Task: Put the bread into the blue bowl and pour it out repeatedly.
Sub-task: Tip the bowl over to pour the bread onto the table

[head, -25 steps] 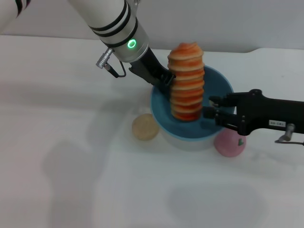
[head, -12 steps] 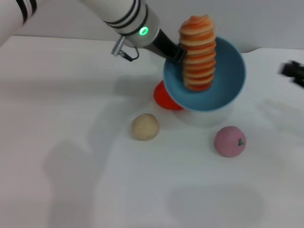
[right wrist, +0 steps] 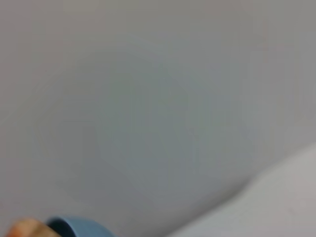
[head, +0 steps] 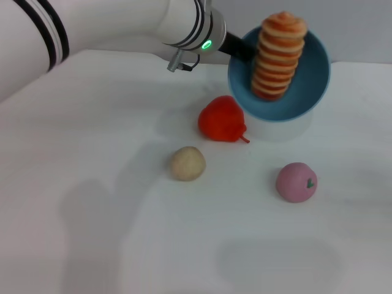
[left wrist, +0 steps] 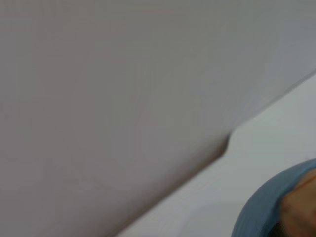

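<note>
Pincer [head: 245, 50] on the robot's left arm is clamped on the far-left rim of the round, glossy light-blue plastic bowl [head: 306, 92], though only its dark base shows where it meets the rim and the fingertips themselves are hidden. That bowl hangs in the air above the far right part of the white desk [head: 110, 184], tipped so its open mouth faces toward me. Inside it the long golden-orange toy bread [head: 278, 58] with pale cream spiral ridges stands nearly on end, its lower end against the bowl's inner wall and its top poking above the rim. The left wrist view catches just an edge of the blue bowl [left wrist: 266, 207] with a sliver of the bread [left wrist: 301, 197] against a grey wall.

Below the bowl on the desk lies a red toy fruit [head: 222, 119] with a small stem. Nearer, a small round beige ball [head: 187, 163] sits to its left, and a pink round toy fruit [head: 296, 182] with a green mark rests well apart on the right. The right arm is out of the head view.
</note>
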`<state>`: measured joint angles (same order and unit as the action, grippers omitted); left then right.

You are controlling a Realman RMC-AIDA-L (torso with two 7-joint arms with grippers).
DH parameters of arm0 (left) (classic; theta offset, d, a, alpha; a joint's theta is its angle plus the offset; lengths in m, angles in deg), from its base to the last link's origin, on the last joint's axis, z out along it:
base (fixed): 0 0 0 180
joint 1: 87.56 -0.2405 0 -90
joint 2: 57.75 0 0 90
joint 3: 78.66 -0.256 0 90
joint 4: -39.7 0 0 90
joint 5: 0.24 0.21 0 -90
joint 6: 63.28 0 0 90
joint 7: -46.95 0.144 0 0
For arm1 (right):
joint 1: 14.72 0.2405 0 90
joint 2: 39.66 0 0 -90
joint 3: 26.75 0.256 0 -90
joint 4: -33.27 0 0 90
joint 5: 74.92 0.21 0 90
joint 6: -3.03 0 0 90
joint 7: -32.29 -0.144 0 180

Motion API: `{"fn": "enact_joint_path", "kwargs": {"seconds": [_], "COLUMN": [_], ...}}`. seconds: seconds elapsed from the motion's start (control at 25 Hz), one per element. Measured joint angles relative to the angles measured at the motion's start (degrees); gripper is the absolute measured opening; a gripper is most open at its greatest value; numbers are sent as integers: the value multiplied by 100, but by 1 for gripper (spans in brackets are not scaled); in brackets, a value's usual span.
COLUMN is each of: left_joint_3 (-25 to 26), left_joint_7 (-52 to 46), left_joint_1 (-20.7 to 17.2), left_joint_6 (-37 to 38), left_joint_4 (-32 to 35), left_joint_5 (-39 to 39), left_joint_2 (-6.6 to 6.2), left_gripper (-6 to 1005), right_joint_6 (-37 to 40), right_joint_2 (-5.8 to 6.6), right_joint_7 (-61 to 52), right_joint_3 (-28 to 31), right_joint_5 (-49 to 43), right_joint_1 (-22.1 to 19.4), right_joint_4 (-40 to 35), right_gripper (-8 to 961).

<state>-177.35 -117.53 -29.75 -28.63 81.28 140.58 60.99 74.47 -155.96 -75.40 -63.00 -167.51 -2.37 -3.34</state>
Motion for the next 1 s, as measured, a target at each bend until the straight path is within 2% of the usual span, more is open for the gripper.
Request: {"fn": "enact_joint_path", "kwargs": {"seconds": [0.28,0.44,0.48,0.84,1.0], "left_joint_3": [-1117,-1448,-1894,-2086,-1931], "left_joint_7": [-27,-28,-29,-12,-31], "left_joint_1": [-105,-137,-218,-335,-328], "left_joint_6": [-1141,-1565,-2163,-2987,-2918], "left_joint_4": [-34,-41,-45,-72,-75], "left_joint_5": [-4,-3,-3,-2,-136], "left_joint_2": [22,25,28,36,34], "left_gripper": [13,14,14,13,13], "right_joint_6": [-357,-370,-355,-277,-120], "right_joint_2": [69,74,72,30,-96], "right_joint_7": [-1169,-1482,-1498,-1487,-1197], "right_joint_3": [21,26,28,3,-14], "right_joint_5": [-1748,-2334,-2383,-2380,-2366], "right_joint_1": [286,464,496,498,488], "right_joint_4": [-10,-21,-31,-210,-551], "right_gripper": [389,398,400,420,428]}}
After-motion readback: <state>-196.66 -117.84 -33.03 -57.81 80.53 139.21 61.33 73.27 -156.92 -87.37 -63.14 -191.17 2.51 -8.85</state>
